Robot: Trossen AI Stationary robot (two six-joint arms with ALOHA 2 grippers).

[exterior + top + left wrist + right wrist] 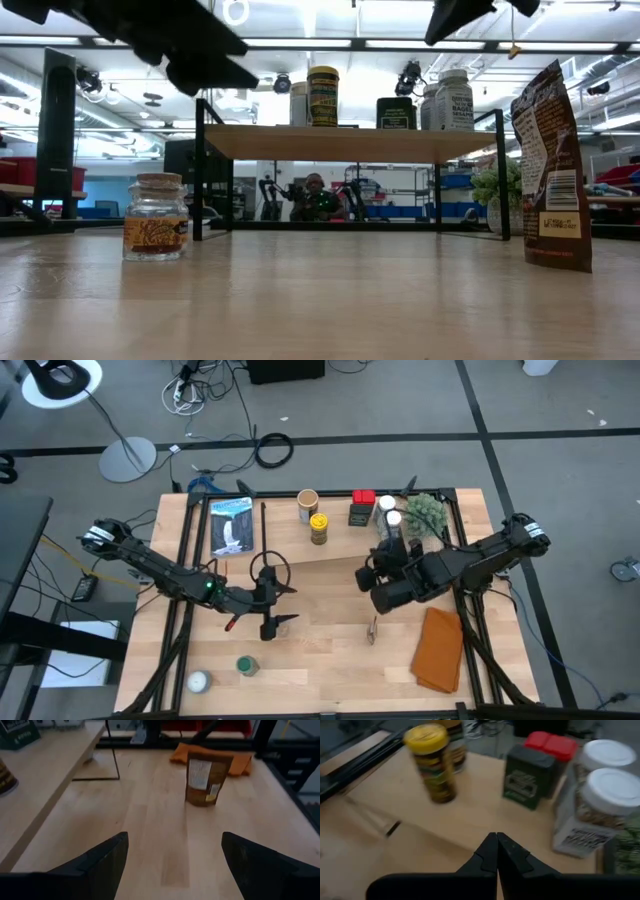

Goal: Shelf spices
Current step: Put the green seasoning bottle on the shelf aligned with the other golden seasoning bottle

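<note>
The shelf (300, 550) (330, 143) stands at the table's far side on thin black legs. On its plank stand a tan-lidded jar (307, 501), a yellow-lidded jar (318, 527) (432, 762), a dark green tin (360, 514) (527, 775), a red-topped tin (364, 498) and two white-lidded jars (391, 512) (600, 805). A brown pouch (372, 628) (205, 777) stands upright on the tabletop. My left gripper (284, 605) (172, 855) hovers open, pointing at the pouch from the left. My right gripper (375, 565) (496, 850) is shut above the shelf's near edge, just short of the white-lidded jars.
Two small jars (245, 665) (198, 681) stand near the table's near left corner; one glass jar (155, 217) shows in the low view. An orange-brown cloth (440, 650) lies near right. A green plant (426, 512) and a blue-white packet (232, 525) sit at the shelf's ends.
</note>
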